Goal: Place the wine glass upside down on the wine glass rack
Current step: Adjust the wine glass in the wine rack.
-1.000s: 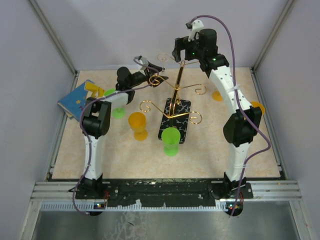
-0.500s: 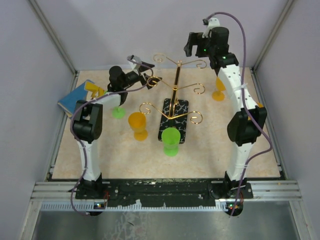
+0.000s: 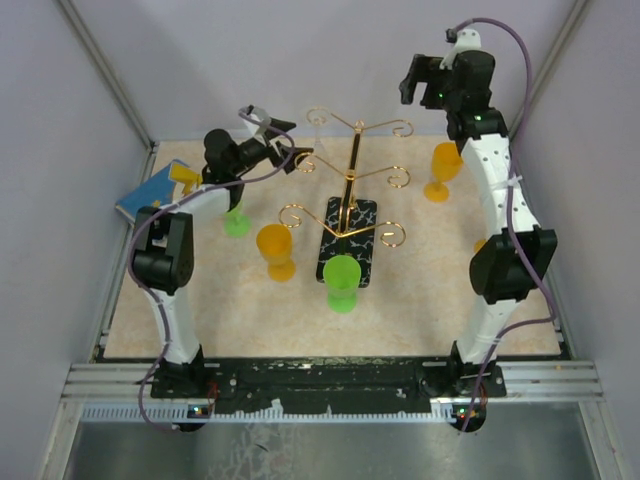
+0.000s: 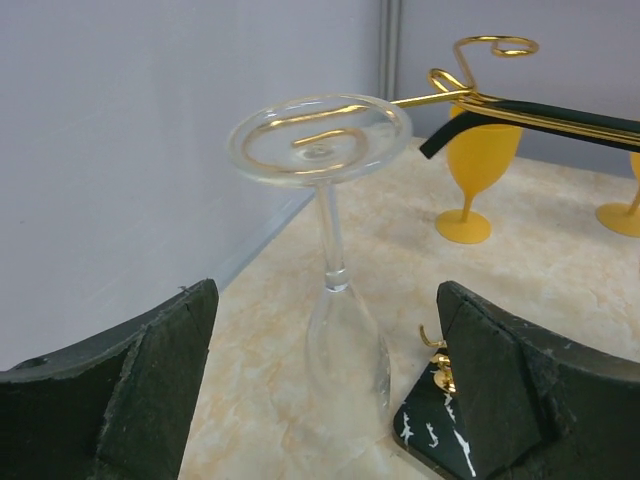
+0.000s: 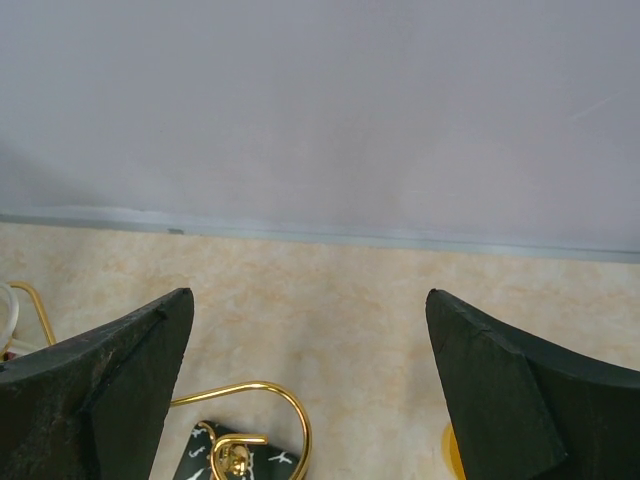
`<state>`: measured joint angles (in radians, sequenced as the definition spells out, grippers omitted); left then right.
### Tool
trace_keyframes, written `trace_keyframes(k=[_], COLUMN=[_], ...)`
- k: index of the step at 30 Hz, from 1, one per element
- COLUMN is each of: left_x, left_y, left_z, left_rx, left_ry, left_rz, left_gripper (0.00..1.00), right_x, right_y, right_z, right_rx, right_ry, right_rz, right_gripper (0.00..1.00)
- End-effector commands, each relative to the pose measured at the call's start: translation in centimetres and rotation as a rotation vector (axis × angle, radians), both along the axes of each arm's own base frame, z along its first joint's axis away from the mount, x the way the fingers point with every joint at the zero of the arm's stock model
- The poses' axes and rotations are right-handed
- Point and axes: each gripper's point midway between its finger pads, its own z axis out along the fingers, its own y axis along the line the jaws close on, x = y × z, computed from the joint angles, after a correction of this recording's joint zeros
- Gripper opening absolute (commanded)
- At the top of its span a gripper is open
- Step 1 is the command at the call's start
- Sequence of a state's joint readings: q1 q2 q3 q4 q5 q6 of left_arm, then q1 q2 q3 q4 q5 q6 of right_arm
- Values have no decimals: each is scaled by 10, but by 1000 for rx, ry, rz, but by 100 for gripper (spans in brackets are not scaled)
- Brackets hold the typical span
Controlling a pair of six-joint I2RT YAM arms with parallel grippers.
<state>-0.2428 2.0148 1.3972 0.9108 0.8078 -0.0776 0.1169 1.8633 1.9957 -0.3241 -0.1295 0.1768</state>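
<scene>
The clear wine glass [image 4: 330, 240] hangs upside down, its foot caught in a scroll arm of the wine glass rack [image 4: 500, 105], bowl down near the black marbled base [image 4: 440, 440]. My left gripper [image 4: 325, 290] is open, its fingers wide on either side of the bowl and not touching it. From above, the left gripper [image 3: 288, 142] sits just left of the gold wine glass rack [image 3: 350, 180], where the glass [image 3: 318, 128] is only faintly visible. My right gripper [image 3: 412, 85] is raised at the back right, open and empty [image 5: 308, 295], above a rack scroll [image 5: 280, 400].
Orange goblets [image 3: 274, 245] [image 3: 443, 165] and green goblets [image 3: 342, 280] [image 3: 236, 220] stand around the rack. A blue box [image 3: 150, 195] lies at the left edge. Grey walls close in the back and sides.
The left gripper has opened and drawn back leftward, leaving the glass hanging on the rack. The right arm has lifted and swung away to the back right.
</scene>
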Motion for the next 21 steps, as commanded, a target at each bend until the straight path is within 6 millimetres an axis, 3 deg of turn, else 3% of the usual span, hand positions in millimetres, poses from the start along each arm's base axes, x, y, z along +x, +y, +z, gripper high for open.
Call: trace_keyframes(k=[1, 4, 7, 15, 21], left_x=[9, 25, 28, -9, -55], left_y=[36, 64, 95, 156, 190], left_z=[23, 20, 23, 29, 19], left_rx=[17, 148, 235, 299, 336], left_ry=[18, 45, 111, 359, 614], left_rz=[130, 309, 489, 793, 960], left_gripper=[94, 93, 93, 91, 88], right_x=[-17, -17, -13, -3, -16], right_y=[-8, -14, -19, -27, -30], right_z=[46, 49, 49, 39, 21], right_rx=[-13, -11, -35, -77, -106], right_ry=[-116, -111, -91, -57, -14], right_rz=[-20, -30, -43, -79, -81], right_gripper=[99, 99, 99, 99, 99])
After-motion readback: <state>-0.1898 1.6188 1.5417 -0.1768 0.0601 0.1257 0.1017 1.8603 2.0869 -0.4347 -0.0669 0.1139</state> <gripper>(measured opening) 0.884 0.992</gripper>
